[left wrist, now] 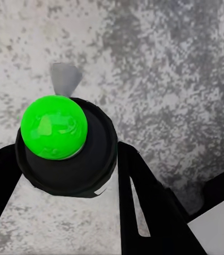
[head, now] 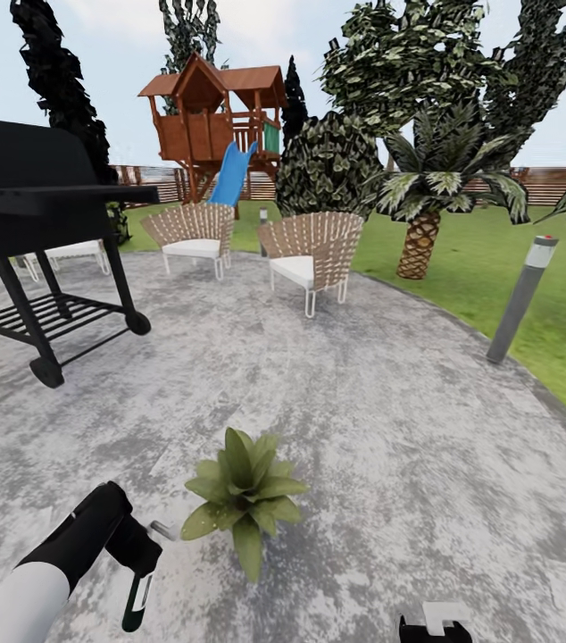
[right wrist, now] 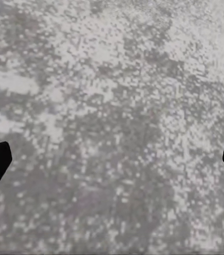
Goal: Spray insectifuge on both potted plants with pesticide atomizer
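Note:
My left gripper (head: 137, 572) is shut on the pesticide atomizer (head: 137, 604), a slim dark bottle hanging low over the grey patio (head: 363, 429) of the garden. In the left wrist view the atomizer (left wrist: 64, 154) shows a bright green top, with black fingers (left wrist: 144, 196) on either side and a grey cone-shaped wisp just beyond it. A broad-leaved potted plant (head: 245, 496) stands on the paving just right of the bottle, its pot hidden under the leaves. My right gripper (head: 435, 623) sits at the lower edge; in the right wrist view the right gripper (right wrist: 112, 164) is open over bare paving.
A black grill (head: 33, 205) stands at the left. Two wicker chairs (head: 312, 250) (head: 195, 234) sit at the patio's far side. A grey bollard lamp (head: 522, 299) marks the lawn edge at right, with a palm (head: 426, 214) and a wooden playhouse (head: 216, 116) behind.

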Robot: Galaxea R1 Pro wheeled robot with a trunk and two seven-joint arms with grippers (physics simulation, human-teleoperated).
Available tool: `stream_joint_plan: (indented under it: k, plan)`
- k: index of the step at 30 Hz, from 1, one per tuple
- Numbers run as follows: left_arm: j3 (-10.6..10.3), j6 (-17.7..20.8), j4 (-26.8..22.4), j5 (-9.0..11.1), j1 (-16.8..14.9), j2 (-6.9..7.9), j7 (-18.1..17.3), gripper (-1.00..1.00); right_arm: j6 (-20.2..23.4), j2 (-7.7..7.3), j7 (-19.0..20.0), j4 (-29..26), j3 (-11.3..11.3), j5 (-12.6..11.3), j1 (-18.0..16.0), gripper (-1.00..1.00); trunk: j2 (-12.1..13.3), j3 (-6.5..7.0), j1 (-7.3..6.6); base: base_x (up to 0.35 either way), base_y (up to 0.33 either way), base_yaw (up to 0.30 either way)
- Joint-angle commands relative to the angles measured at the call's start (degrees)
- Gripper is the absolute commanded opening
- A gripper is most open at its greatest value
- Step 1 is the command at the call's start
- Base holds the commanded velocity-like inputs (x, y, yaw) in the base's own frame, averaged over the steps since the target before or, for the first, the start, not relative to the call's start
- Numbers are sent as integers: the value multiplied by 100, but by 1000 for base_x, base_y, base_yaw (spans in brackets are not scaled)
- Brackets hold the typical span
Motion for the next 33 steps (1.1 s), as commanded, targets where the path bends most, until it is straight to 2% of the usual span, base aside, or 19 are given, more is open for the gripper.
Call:
stream_joint_plan:
  k: [1, 12, 28, 33]
  plan:
    - [-20, 29, -11, -52, -3, 3, -51, -100, -12, -2, -25, 3, 47, -34, -3, 100, -3, -5, -4, -256, -198, 76]
    - [-88, 77, -20, -99, -35, 3, -51, -100, -12, 5, -26, 3, 53, -32, -3, 100, -3, -5, -4, -69, -252, 233]
    - [-102, 81, -19, -112, -38, 22, -42, -100, -21, -11, 6, 8, 71, -7, -3, 100, -3, -5, -4, 0, -274, 15]
    - [-101, 85, -19, -118, -38, 41, -42, -100, -21, 12, 1, 8, 71, -7, -3, 100, -3, -5, -4, 0, -275, 187]
